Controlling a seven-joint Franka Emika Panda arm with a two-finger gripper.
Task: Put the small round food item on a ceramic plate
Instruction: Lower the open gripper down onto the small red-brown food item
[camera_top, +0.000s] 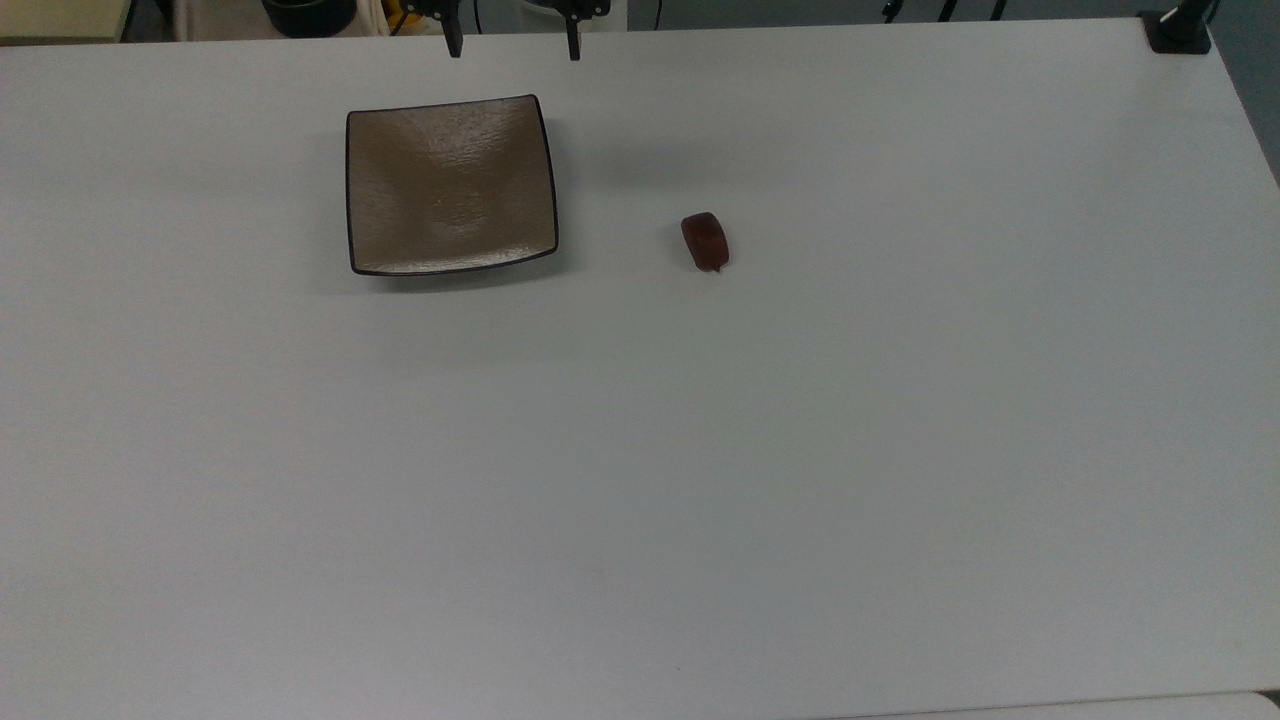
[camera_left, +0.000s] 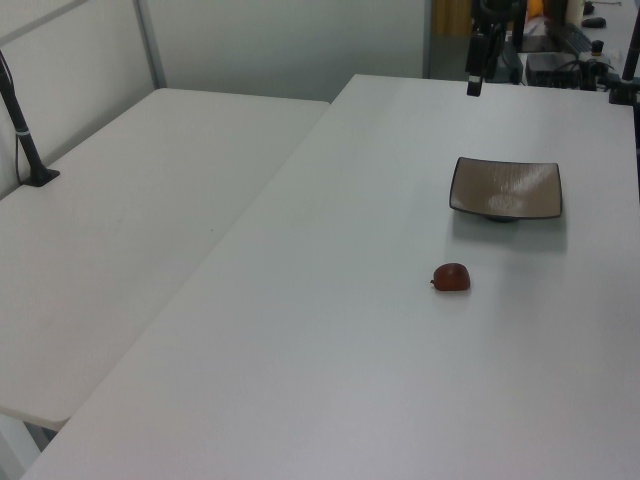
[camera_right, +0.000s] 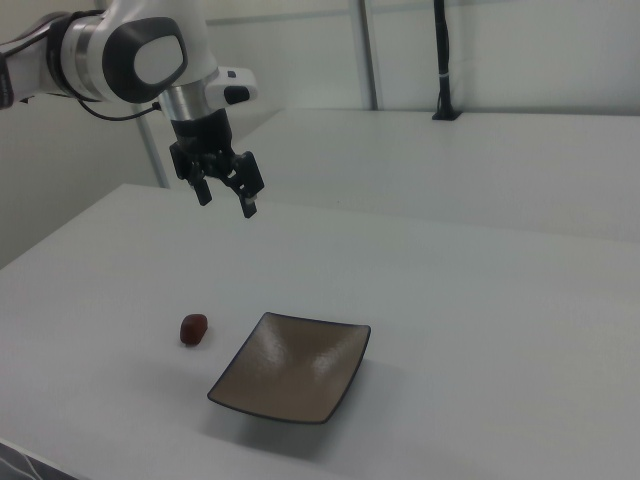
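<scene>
Hovering wide open and empty above the worktop (camera_top: 900, 450), the hand (camera_right: 225, 195) hangs apart from the small round food item (camera_right: 193, 328), at six o'clock in the right view, just beside the ceramic plate (camera_right: 292, 368).

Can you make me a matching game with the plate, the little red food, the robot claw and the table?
Things:
1. plate
2. food
3. gripper
4. table

Descriptions:
A. white, holding everything up
B. up in the air, jaws open, holding nothing
C. square, tan-brown with a black rim, nothing on it
D. small, dark red, lying on the table beside the plate

Pairs: 1-C, 2-D, 3-B, 4-A
</scene>
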